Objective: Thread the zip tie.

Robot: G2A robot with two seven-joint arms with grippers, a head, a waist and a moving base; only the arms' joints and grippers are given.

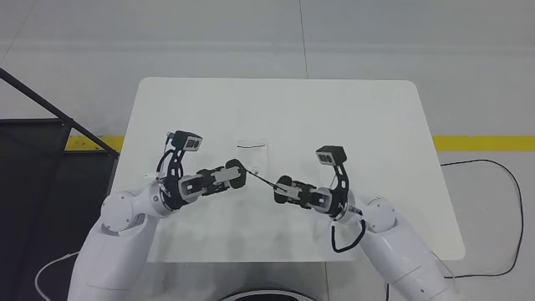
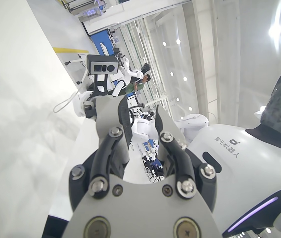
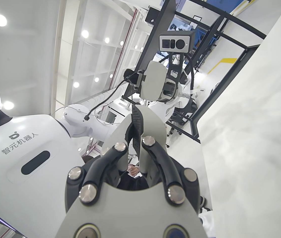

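My right gripper [image 3: 136, 112] was pinched shut on one end of the zip tie [image 1: 264, 180], holding it above the table [image 1: 368, 117] so its free end pointed at my left gripper [image 2: 140, 106], whose fingers stood apart, apparently ready to receive it.

The zip tie [image 1: 262, 179] is a thin, dark, straight strip. One end is pinched in my right gripper [image 1: 281, 190]. From there it runs toward ten o'clock, and its free tip ends just beside my left gripper [image 1: 240, 172], whose fingers stand apart.
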